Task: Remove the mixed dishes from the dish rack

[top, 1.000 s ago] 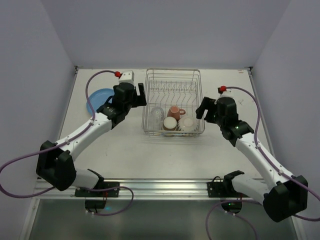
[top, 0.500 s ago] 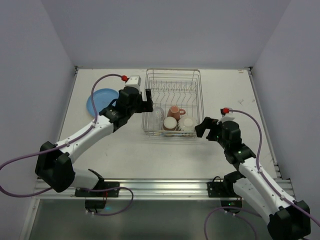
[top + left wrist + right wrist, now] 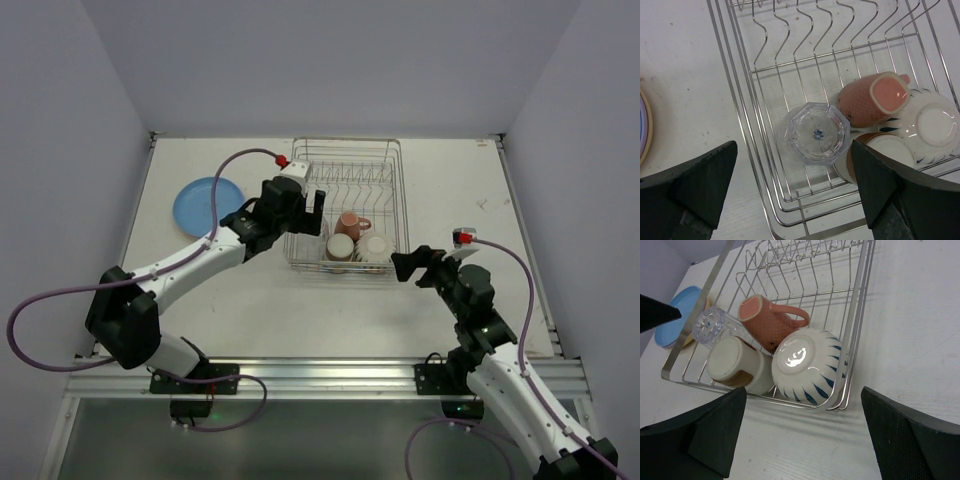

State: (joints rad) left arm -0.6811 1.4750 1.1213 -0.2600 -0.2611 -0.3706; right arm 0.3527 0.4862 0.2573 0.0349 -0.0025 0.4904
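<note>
While the top view puts the dish rack (image 3: 348, 160) at twelve o'clock, a blue plate (image 3: 207, 206) lies outside it at ten. In the left wrist view the left pincer (image 3: 790, 180) gapes empty over the glass tumbler (image 3: 816, 133) in the rack, so picking the tumbler looks to be the step in hand, and it calls for lowering astride it. The right wrist view shows the right pincer (image 3: 802, 430) wide and empty, facing the cream bowl (image 3: 807, 365).

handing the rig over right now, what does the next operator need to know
Left tool: open, empty, hovering over the glass tumbler in the dish rack.
Right tool: open, empty, by the rack's near right corner.
Done: blue plate is out on the table, left of the rack; plate slots empty.
Left: tumbler, tipped cup, upturned cup, bowl, all at the rack's near end.
</note>
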